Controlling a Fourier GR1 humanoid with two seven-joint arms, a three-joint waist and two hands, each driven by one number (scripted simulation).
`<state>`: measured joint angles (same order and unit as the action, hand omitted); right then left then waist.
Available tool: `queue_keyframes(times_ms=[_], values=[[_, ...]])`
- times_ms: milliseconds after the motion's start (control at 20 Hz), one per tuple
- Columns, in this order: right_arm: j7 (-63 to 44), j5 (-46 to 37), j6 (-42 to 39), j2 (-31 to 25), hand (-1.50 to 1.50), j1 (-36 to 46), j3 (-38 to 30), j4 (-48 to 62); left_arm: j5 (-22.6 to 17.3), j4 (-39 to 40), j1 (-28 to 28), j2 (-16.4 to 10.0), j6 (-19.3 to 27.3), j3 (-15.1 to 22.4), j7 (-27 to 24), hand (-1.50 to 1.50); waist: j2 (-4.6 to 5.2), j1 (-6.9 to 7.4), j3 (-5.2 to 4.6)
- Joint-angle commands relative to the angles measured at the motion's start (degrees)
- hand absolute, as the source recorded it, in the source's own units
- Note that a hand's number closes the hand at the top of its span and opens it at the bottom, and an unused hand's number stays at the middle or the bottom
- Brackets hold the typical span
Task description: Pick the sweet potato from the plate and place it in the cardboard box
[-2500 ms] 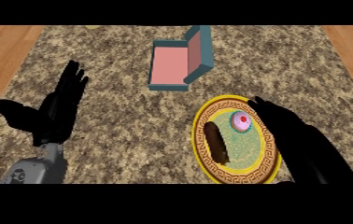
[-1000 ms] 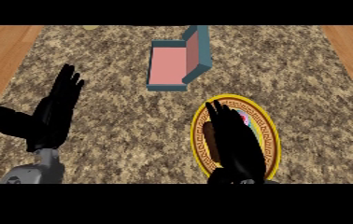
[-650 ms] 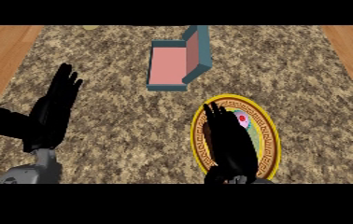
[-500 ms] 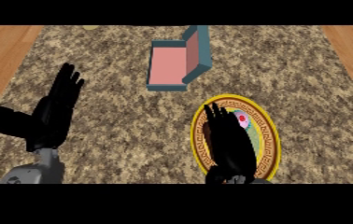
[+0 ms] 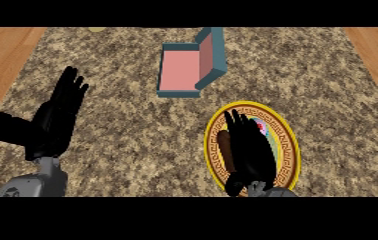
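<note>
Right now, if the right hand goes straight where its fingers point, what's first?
Probably the plate's far rim, if the right hand is low enough; height is unclear. Past that, counter, then roughly the cardboard box's near right corner. The sweet potato lies beside it, not ahead.

Speckled brown counter (image 5: 118, 84) (a wooden strip (image 5: 16, 49) along either side).

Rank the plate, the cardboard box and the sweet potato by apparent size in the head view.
1. Plate, though it lies nearer the camera.
2. Cardboard box.
3. Sweet potato, partly hidden by the right hand.
</note>
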<state>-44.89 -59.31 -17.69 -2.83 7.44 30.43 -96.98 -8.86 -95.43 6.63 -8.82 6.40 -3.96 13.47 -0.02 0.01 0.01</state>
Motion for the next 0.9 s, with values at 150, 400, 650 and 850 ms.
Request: queue_keyframes(times_ms=[150, 400, 650, 850], values=[[4.5, -0.8, 0.7, -0.3, -1.50, -2.4, -1.8, 1.8, 0.0, 3.9, 2.6, -0.5, -1.4, -2.7, -0.9, 0.00, 0.00, -0.08, -0.01], [4.4, -1.5, 1.2, 2.1, -1.50, -0.6, -3.0, 5.3, 2.9, -5.7, -1.6, 2.0, 1.6, 1.5, 4.4, 0.00, -0.05, 0.09, 0.01], [2.2, -1.3, 6.4, 2.8, -1.50, 1.2, 0.4, 11.7, 3.7, -5.1, -0.1, 2.5, 1.3, 2.0, 4.8, 0.00, 0.00, 0.17, 0.01], [7.4, -1.9, 1.9, 0.1, -1.50, -0.5, -4.0, 8.5, 2.4, -1.5, -2.2, 2.6, -1.1, -0.2, -0.9, 0.00, -0.02, 0.02, -0.01]])
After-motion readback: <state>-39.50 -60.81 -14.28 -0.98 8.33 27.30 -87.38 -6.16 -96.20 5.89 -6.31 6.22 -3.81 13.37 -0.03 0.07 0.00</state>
